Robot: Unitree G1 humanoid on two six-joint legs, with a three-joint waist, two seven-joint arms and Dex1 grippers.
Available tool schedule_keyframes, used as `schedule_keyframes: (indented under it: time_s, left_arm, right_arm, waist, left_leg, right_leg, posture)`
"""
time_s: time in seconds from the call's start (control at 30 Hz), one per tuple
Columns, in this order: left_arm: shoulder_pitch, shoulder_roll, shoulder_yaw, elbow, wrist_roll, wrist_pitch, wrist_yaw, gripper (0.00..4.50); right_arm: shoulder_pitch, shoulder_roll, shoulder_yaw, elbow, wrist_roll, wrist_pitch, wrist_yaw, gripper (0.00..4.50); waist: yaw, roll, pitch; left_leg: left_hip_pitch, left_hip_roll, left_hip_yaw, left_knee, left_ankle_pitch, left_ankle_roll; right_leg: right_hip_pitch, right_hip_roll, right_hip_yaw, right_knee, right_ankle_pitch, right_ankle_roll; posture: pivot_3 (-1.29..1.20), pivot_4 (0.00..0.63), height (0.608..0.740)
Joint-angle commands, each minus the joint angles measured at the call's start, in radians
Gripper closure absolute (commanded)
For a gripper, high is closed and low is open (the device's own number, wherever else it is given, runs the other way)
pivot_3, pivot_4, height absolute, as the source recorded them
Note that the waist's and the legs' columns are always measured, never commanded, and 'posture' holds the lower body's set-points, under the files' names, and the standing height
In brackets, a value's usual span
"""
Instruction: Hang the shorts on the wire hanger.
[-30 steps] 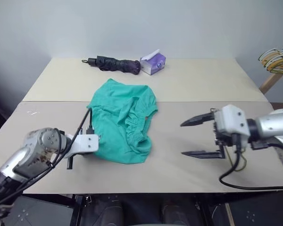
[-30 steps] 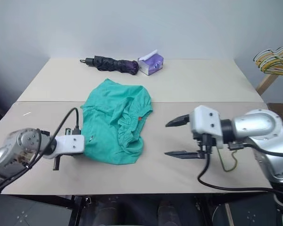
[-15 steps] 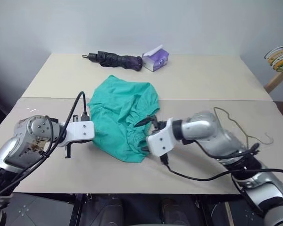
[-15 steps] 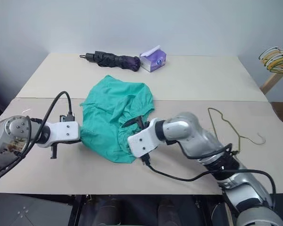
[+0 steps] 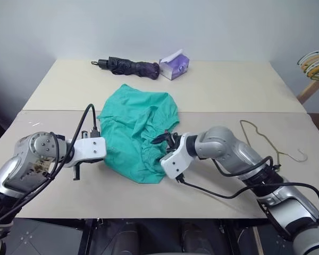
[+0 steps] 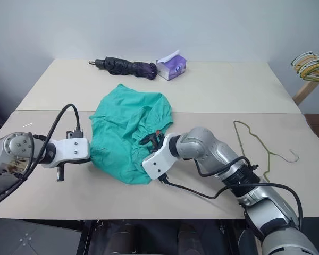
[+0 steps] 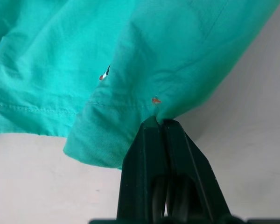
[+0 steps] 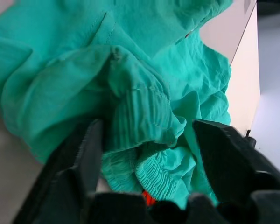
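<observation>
On my left, the left gripper (image 7: pixel 158 122) has its jaws clenched on the hem of the shorts (image 5: pixel 141 127), pinching a fold of teal fabric at the near left edge; my left wrist view shows the two black fingers (image 7: pixel 144 154) pressed together with the cloth caught at their tips. The shorts lie crumpled across the middle of the bench (image 5: pixel 228 90), straddling the seam between its two panels, the gathered waistband bunched toward the right side. Next along, the right gripper (image 8: pixel 147 140) sits at that waistband with its jaws parted, one finger on each side of the ribbed elastic; I cannot tell whether they have taken hold of it. Further right, the wire hanger (image 5: pixel 266 143) lies flat on the bench, well apart from the shorts, its hook toward the right edge. At the far side of the bench I see a folded dark umbrella (image 5: pixel 130 67) with a purple tissue pack (image 5: pixel 175 65) just beside it.
</observation>
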Motion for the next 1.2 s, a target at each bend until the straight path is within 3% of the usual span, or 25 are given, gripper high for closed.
schedule_keyframes:
  time_s: [0.03,0.2,0.27,0.43,0.8,1.03,1.2]
  left_arm:
    - [0.002,0.012,0.033,-0.022,0.001,0.001,0.01,4.5]
    - [0.004,0.012,0.033,-0.017,0.001,-0.001,0.009,4.5]
    - [0.003,0.012,0.033,-0.015,0.001,-0.002,0.009,4.5]
    - [-0.002,0.007,0.033,-0.003,-0.008,-0.022,0.003,4.5]
    - [-0.041,0.007,0.046,0.129,-0.071,-0.227,-0.084,4.5]
    - [0.053,0.084,0.112,0.12,-0.186,-0.345,-0.235,4.5]
    - [0.116,0.118,0.158,0.1,-0.265,-0.375,-0.303,4.5]
  right_arm:
    - [-0.004,0.004,-0.02,-0.032,0.001,-0.021,0.0,2.26]
    - [0.007,-0.002,-0.017,-0.041,-0.01,-0.03,0.006,4.0]
    - [0.01,-0.005,-0.02,-0.04,-0.012,-0.035,0.005,4.49]
    - [0.037,-0.054,-0.066,-0.049,0.012,-0.044,0.01,4.49]
    - [0.194,-0.345,-0.329,-0.076,0.346,-0.077,0.123,4.49]
    - [0.372,-0.529,-0.43,-0.135,0.534,-0.099,0.268,4.49]
    - [0.429,-0.542,-0.443,-0.176,0.592,-0.064,0.295,4.49]
  waist:
    - [0.001,0.0,0.0]
    - [0.0,0.0,0.0]
    - [0.0,0.0,0.0]
    - [0.0,0.0,0.0]
    - [-0.008,0.0,0.001]
    - [-0.03,0.0,0.001]
    - [-0.041,0.0,0.001]
  left_leg:
    - [0.0,0.0,0.0,0.0,0.0,0.0]
    - [0.0,0.0,0.0,0.0,0.0,0.0]
    - [0.0,0.0,0.0,0.0,0.0,0.0]
    - [0.0,0.0,0.0,0.0,0.0,0.0]
    - [0.001,0.0,0.0,0.0,0.0,0.0]
    - [0.001,0.0,0.0,0.0,0.0,0.0]
    - [0.002,0.001,0.001,0.0,0.0,0.0]
  right_leg:
    - [0.0,0.0,0.0,0.0,0.0,0.0]
    - [0.0,0.0,0.0,0.0,0.0,0.0]
    - [0.0,0.0,0.0,0.0,0.0,0.0]
    - [0.0,0.0,0.0,0.0,0.0,0.0]
    - [0.001,0.0,0.0,-0.001,0.0,0.0]
    - [0.001,-0.001,0.0,0.0,0.0,0.0]
    - [0.002,0.0,0.0,0.0,0.0,0.0]
  posture:
    - [0.03,0.138,0.74]
    - [0.03,0.139,0.74]
    - [0.02,0.138,0.74]
    - [0.01,0.134,0.74]
    - [-0.05,0.114,0.74]
    - [-0.07,0.107,0.74]
    - [-0.06,0.105,0.74]
